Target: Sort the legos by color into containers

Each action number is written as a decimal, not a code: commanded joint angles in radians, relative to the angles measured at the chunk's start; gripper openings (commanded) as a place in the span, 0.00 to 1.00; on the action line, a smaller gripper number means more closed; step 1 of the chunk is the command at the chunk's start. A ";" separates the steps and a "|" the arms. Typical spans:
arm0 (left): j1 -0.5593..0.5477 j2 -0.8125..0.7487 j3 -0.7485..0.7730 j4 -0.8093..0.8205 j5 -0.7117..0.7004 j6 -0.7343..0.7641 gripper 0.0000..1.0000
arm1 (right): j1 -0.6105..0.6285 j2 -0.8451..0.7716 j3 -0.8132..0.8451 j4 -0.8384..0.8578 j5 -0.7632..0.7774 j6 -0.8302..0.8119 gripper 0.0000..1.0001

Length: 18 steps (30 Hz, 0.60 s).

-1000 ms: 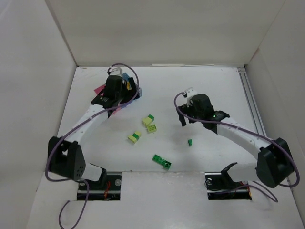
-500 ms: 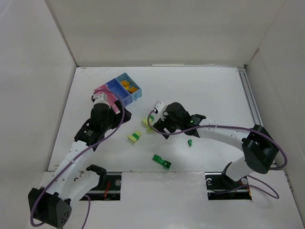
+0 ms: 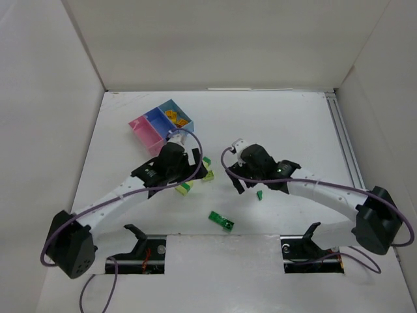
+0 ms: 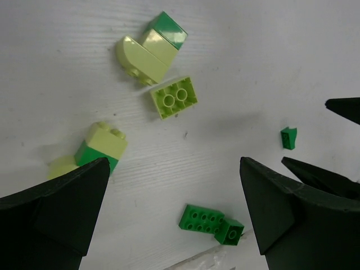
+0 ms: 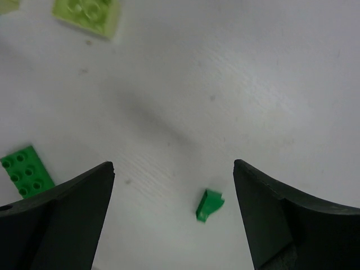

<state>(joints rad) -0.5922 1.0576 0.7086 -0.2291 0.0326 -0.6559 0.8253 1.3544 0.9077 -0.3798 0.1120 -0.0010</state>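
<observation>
Green wedge lego (image 5: 210, 205), untouched, low between the spread fingers (image 5: 67, 214) of the open right hand (image 5: 173, 164)

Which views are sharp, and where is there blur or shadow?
Top external: soft even light, no glare, dark green brick small yet sharp. Left wrist: lime brick crisp, left hand a dark silhouette. Right wrist: a soft grey shadow crosses the table; small green piece slightly soft.
</observation>
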 commanded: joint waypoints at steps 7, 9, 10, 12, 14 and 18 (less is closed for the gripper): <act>-0.126 0.179 0.115 0.085 -0.092 0.006 1.00 | -0.129 -0.093 -0.208 -0.222 0.074 0.441 0.84; -0.135 0.211 0.129 0.074 -0.111 0.006 1.00 | -0.150 -0.093 -0.217 -0.182 0.052 0.432 0.82; -0.149 0.220 0.141 0.065 -0.120 0.006 1.00 | -0.163 -0.083 -0.217 -0.173 0.052 0.432 0.79; -0.158 0.245 0.152 0.065 -0.129 0.006 1.00 | -0.176 -0.060 -0.217 -0.159 0.043 0.418 0.72; -0.158 0.254 0.166 0.044 -0.141 0.006 1.00 | -0.201 -0.051 -0.217 -0.148 0.034 0.406 0.67; -0.179 0.289 0.184 0.017 -0.184 -0.013 1.00 | -0.213 -0.028 -0.227 -0.091 0.023 0.397 0.59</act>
<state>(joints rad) -0.7612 1.3445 0.8455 -0.1932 -0.1013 -0.6590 0.6254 1.3231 0.6743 -0.5449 0.1459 0.3893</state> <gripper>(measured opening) 0.997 0.595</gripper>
